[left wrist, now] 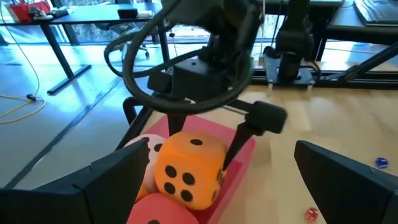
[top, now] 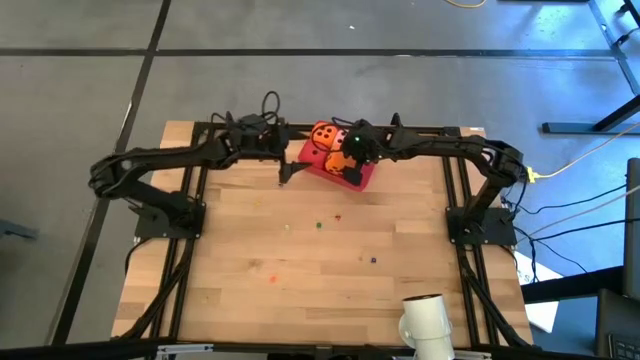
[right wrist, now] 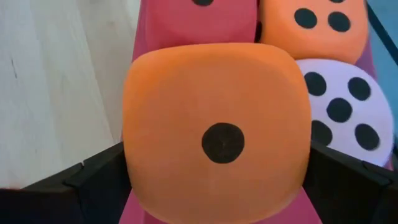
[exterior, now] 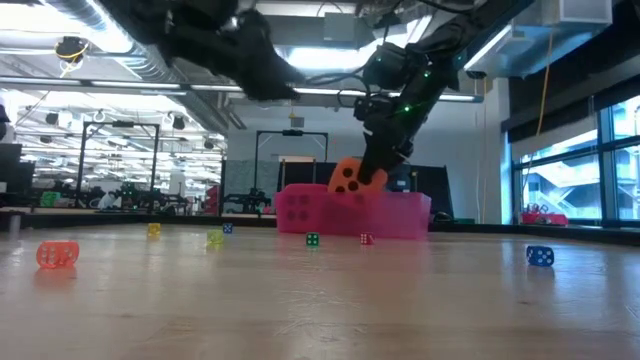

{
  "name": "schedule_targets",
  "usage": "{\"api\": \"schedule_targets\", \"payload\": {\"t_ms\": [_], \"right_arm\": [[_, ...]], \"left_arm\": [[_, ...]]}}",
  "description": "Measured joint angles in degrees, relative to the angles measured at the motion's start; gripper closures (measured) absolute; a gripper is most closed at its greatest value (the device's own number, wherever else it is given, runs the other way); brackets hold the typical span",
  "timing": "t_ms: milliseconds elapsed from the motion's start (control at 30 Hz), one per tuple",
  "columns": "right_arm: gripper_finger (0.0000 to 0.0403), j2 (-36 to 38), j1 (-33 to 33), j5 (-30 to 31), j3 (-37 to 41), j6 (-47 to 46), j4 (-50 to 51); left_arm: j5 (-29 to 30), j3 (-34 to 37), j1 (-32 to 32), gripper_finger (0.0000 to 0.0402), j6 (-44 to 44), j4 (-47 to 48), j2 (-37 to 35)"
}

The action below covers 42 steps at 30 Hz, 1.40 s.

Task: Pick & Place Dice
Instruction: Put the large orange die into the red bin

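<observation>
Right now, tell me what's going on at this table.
The right gripper is open around an orange die in the pink tray at the far side of the table. In the tray lie another orange die, a pale pink die and a red die. The left gripper hangs open beside the tray, holding nothing. Tiny coloured dice are scattered over the wooden table.

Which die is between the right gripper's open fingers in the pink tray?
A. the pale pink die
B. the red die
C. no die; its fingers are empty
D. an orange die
D. The right gripper is open around an orange die, one pip facing its wrist camera; in the low view this die juts above the pink tray.
</observation>
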State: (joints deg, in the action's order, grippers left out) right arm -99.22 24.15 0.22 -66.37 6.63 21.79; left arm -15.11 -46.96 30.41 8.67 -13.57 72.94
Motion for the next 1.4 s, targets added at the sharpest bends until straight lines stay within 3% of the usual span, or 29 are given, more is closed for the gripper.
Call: {"api": "schedule_targets", "payload": {"t_ms": [500,700,967,1200,1400], "right_arm": [[0.0003,-0.4,0.2,-2.6,0.0,-1.6,-0.6],[0.0003,-0.4,0.2,-2.6,0.0,-1.6,-2.2],[0.0003,-0.4,0.2,-2.5,0.0,-1.7,-2.1],[0.0003,-0.5,0.2,-2.4,0.1,-1.7,-1.7],[0.0003,-0.7,0.2,-2.4,0.1,-1.7,-1.9]], "left_arm": [[0.2,-0.2,0.5,0.0002,-2.3,-28.8,23.5],[0.3,-5.4,0.5,0.0002,-2.4,-27.8,29.4],[0.6,-14.1,1.2,0.0002,-0.3,-16.3,33.4],[7.8,-14.8,1.3,0.0002,1.4,-10.3,33.2],[7.4,-14.6,1.5,0.0002,0.9,-10.4,33.1]]}}
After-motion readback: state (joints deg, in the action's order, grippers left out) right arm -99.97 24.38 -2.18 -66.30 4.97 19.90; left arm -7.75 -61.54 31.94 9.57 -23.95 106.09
